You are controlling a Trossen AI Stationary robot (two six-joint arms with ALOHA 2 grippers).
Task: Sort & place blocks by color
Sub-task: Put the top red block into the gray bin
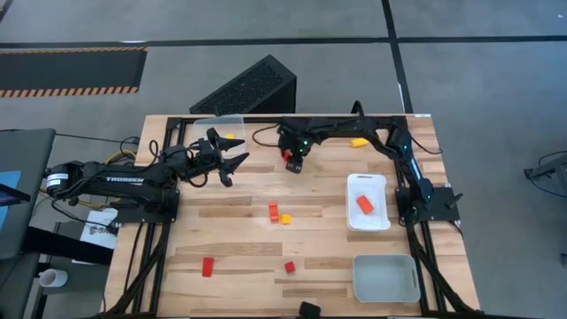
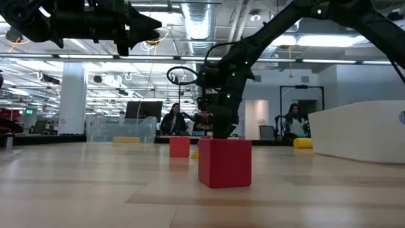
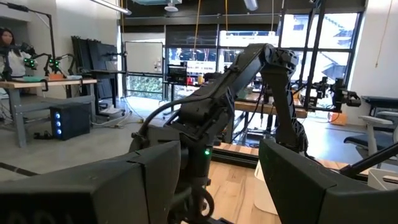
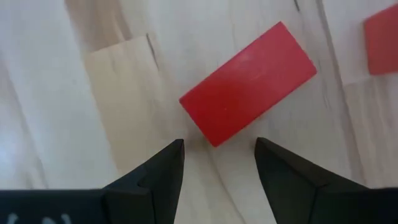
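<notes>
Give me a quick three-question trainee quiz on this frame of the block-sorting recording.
1. True or false: the right gripper is shut on the red bar.
2. Which tray holds a block: A) white tray, B) grey tray?
3. What colour is the block in the clear tray near the left gripper?

Key: 1 false, it is open above it; 2 A, an orange block; 3 yellow.

— Floor? 
— Grey concrete (image 1: 496, 53), hazard-striped mat (image 1: 71, 71) at one side. 
— Room beyond? 
— Ceiling strip lights (image 2: 190, 12), tall windows (image 3: 298, 43), desks (image 3: 43, 84), seated people (image 2: 172, 119).
</notes>
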